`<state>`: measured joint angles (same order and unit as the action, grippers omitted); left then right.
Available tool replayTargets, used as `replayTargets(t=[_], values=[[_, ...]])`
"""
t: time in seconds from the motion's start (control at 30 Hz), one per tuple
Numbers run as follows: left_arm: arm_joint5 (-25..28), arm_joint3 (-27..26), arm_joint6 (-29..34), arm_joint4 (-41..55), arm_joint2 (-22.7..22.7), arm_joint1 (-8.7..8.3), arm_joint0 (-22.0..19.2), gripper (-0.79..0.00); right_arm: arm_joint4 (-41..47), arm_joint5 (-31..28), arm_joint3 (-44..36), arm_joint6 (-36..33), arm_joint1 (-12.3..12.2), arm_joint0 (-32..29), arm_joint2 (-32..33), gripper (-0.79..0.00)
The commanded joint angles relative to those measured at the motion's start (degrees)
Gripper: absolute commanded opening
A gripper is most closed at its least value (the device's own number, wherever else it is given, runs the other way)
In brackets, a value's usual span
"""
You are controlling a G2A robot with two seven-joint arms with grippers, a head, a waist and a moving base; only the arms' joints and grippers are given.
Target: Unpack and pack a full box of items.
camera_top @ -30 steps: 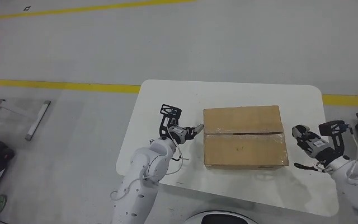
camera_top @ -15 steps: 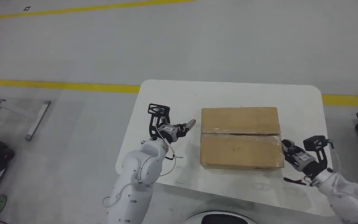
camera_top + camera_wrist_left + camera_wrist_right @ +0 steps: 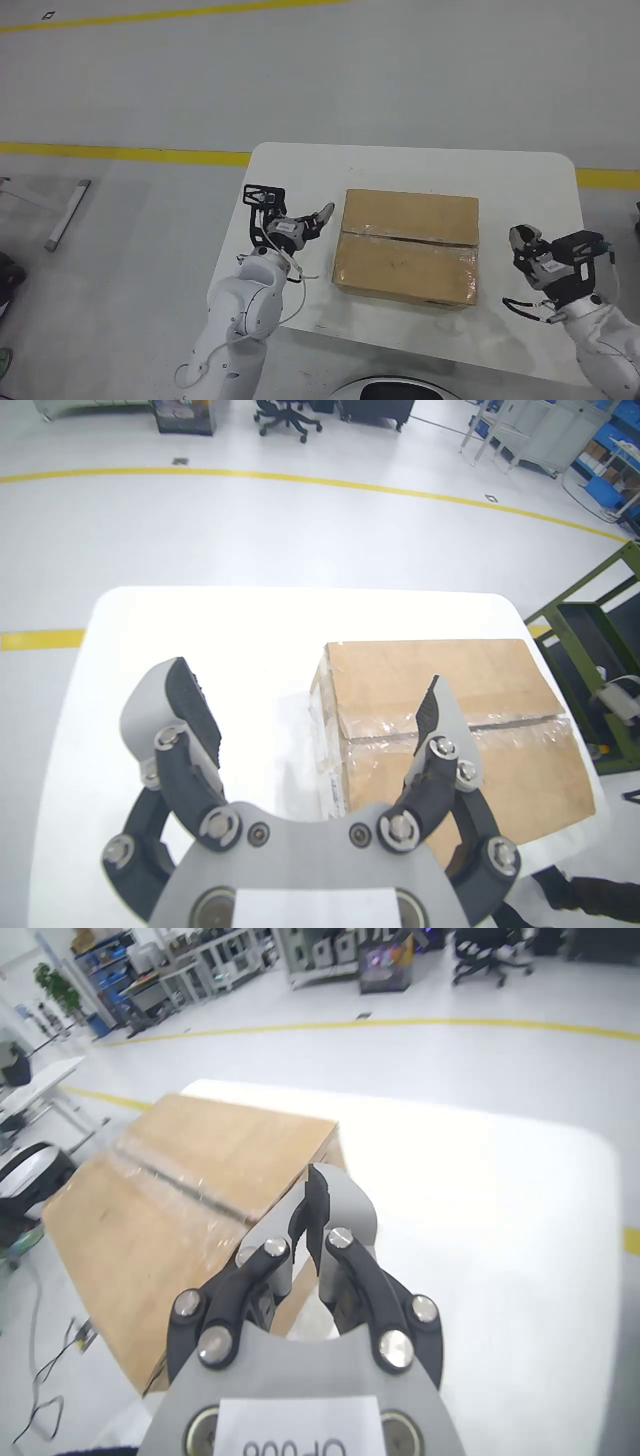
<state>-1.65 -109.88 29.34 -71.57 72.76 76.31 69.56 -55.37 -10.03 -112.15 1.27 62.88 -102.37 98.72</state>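
The right gripper (image 3: 311, 1208) beside a closed box (image 3: 190, 1188)

Its fingers (image 3: 350, 1208) are pressed together with nothing between them, close by the cardboard box's short end (whether they touch it cannot be told). Clear tape (image 3: 175, 1183) runs along the seam of the shut top flaps. The box sits on a white table (image 3: 475, 1188); a yellow line (image 3: 400, 1023) crosses the floor beyond.

Pale grey floor (image 3: 400, 80) with yellow lines (image 3: 120, 154); office chairs (image 3: 286, 419) and racks (image 3: 545, 435) behind.

The sealed box (image 3: 405, 247) blocks the table (image 3: 420, 165) middle, leaving passable margins at both ends and beyond.
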Motion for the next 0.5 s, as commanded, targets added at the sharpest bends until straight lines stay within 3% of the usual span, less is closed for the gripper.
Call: replayTargets(t=[0.0,0.2,0.47], values=[[-0.56,-1.63,-1.48,-6.15,-0.47,-0.17,1.01,0.000,-1.03,4.64,-4.75,-0.06,0.14,-1.79,2.05,-0.785],[-1.32,-6.27,-0.46,-15.83,-1.21,-0.48,2.80,0.000,-5.73,13.72,-15.83,-1.71,0.77,-9.54,6.78,-0.785],[-1.96,-8.21,-1.09,-19.73,-2.32,-0.46,5.92,0.000,-14.47,11.33,-15.91,3.26,1.21,-16.28,10.23,-0.785]])
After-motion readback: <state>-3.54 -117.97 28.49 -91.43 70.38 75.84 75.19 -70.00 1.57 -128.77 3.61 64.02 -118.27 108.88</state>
